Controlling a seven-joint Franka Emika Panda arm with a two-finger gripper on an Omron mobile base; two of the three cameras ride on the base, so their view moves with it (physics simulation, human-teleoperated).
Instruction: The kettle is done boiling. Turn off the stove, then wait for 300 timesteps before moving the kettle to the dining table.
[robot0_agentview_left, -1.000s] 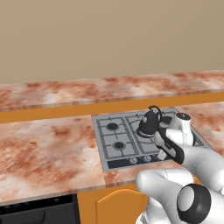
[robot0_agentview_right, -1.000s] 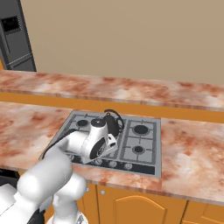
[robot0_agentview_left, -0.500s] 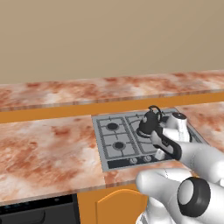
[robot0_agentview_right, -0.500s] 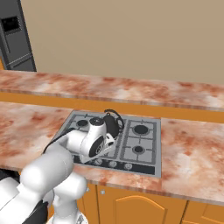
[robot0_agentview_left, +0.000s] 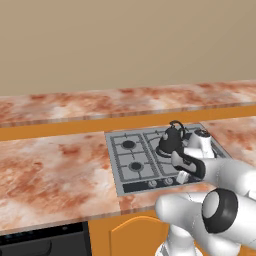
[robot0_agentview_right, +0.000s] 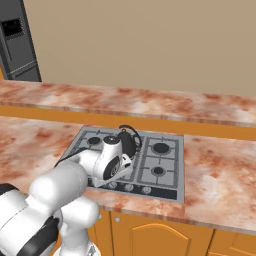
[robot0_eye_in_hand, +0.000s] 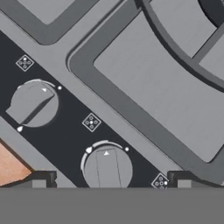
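Gripper (robot0_eye_in_hand: 108, 179) spread wide, empty, fingertips (robot0_eye_in_hand: 41, 178) straddling stove (robot0_agentview_left: 131, 172) knob (robot0_eye_in_hand: 107, 168), contact unclear; kettle (robot0_agentview_left: 170, 140) behind.

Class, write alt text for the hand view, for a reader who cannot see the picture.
A close look down at the stove's dark knob strip, with the open gripper straddling one round grey knob between its two dark fingertips. A second knob sits further along the strip, black grates cross the grey metal above, and an orange-pink corner of worktop shows at the lower left.
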